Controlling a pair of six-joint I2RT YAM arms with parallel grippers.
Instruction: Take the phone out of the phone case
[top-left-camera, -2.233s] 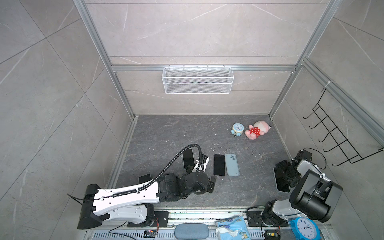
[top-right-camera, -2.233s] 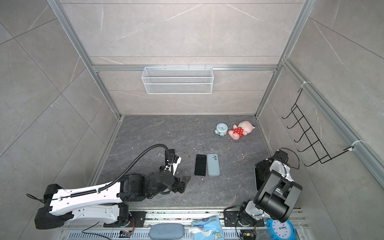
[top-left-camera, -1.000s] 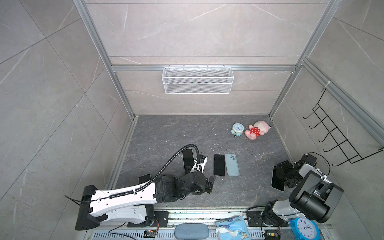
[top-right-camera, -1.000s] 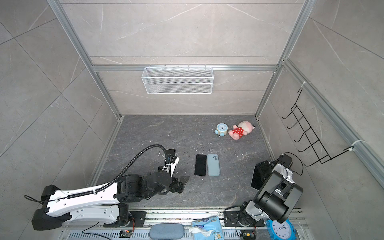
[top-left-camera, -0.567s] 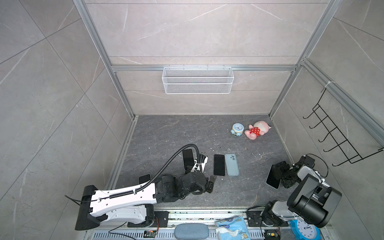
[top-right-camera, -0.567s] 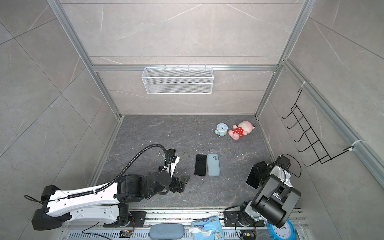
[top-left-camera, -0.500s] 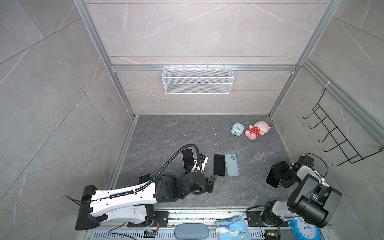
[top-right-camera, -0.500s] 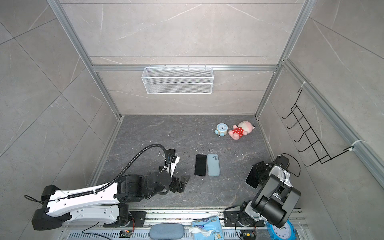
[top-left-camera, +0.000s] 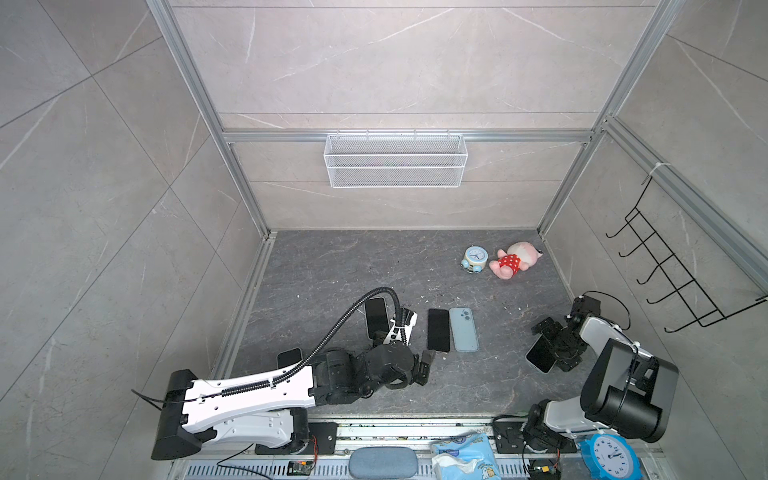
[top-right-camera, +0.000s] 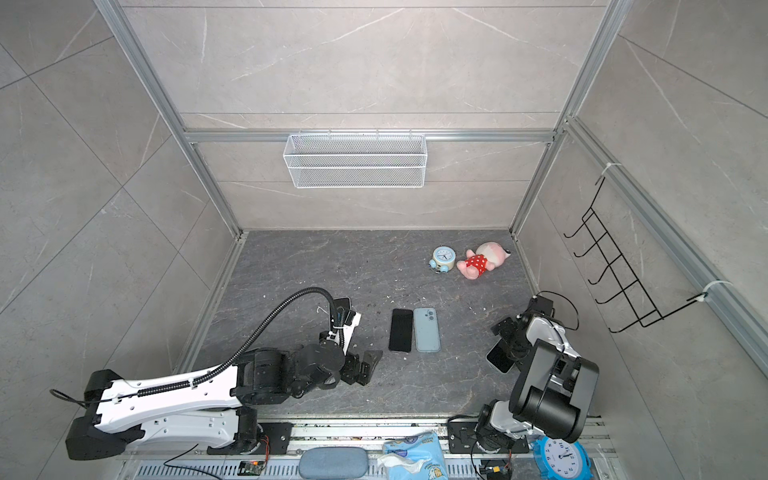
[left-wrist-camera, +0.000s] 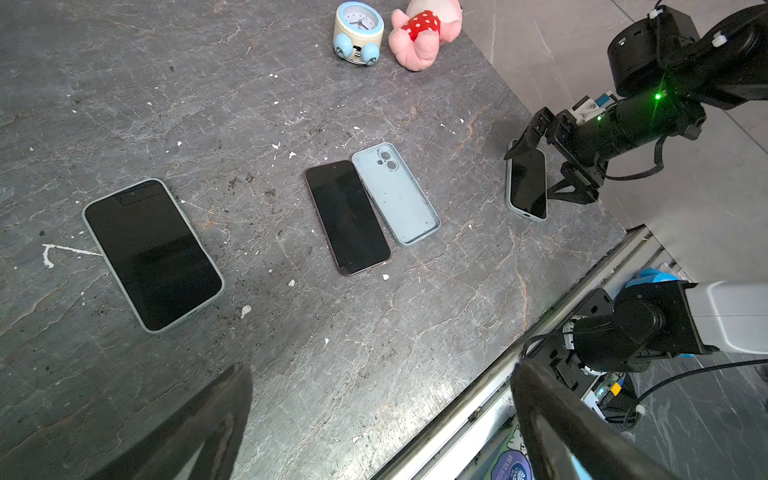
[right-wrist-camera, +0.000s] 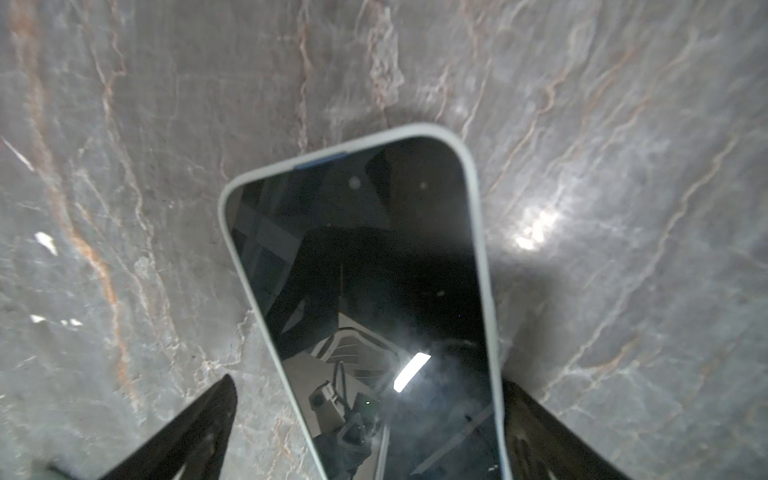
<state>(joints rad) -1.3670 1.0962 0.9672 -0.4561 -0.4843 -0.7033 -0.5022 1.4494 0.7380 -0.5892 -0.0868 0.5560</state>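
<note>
A dark-screened phone in a pale phone case (top-left-camera: 540, 354) (top-right-camera: 500, 358) (left-wrist-camera: 527, 183) (right-wrist-camera: 365, 291) rests on the slab at the right. My right gripper (top-left-camera: 555, 347) (top-right-camera: 510, 345) (left-wrist-camera: 546, 170) (right-wrist-camera: 368, 382) stands open astride one end of it. One finger is clear of the case, the other is close beside its edge. A bare phone (top-left-camera: 438, 330) (left-wrist-camera: 347, 218) lies beside an empty pale blue case (top-left-camera: 463, 329) (left-wrist-camera: 397, 193) mid-slab. My left gripper (top-left-camera: 426, 365) (top-right-camera: 368, 365) (left-wrist-camera: 380, 368) hangs open and empty near the front edge.
Another cased phone (top-left-camera: 376, 316) (left-wrist-camera: 151, 253) lies behind my left wrist, and a further one (top-left-camera: 289, 357) by the left arm. A small clock (top-left-camera: 473, 258) and pink plush toy (top-left-camera: 513, 261) sit far right. A wire basket (top-left-camera: 395, 160) and hook rack (top-left-camera: 673, 282) hang on the walls.
My right gripper has carried the cased phone inward from the right wall and lowered it from upright onto the slab, and its jaws have widened. My left arm has barely moved.
</note>
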